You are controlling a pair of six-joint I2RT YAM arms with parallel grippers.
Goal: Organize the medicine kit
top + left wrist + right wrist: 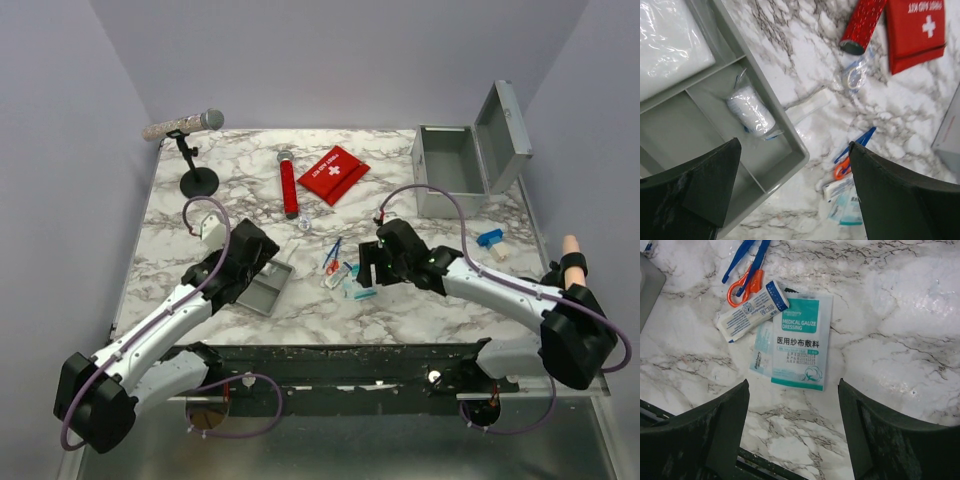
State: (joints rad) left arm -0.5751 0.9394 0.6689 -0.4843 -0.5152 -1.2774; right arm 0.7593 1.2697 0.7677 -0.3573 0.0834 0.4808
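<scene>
The medicine kit (pixel 455 165) is set at the far right corner of the table, lid swung up. Nothing is seen inside it, though part of its floor is hidden by the near wall. The task is judged to be at an early stage.

A start has been made in the shallow grey tray (pixel 765 125) near the table's near edge, left of middle: a wrapped bandage roll (pixel 751 111) is laid in one narrow compartment and a white packet (pixel 670 45) in the larger one. The left gripper (pixel 794 150) is held over the tray's corner, jaws spread wide and nothing between them.

Much is left loose on the marble. A gauze dressing packet (pixel 801 342), a small white-and-blue box (pixel 752 310), orange-handled scissors (pixel 742 282) and blue tweezers (pixel 747 257) are clustered near the middle of the near edge. The right gripper (pixel 792 385) is poised above the gauze packet, jaws apart and empty. A red tube (pixel 289 185) and a red first-aid pouch (pixel 333 173) are left toward the far edge, and a small blue item (pixel 490 238) by the right edge cannot be identified.

A clear wrapper below the tube is too blurred to be named, and a second packet is half covered by the gauze packet.
</scene>
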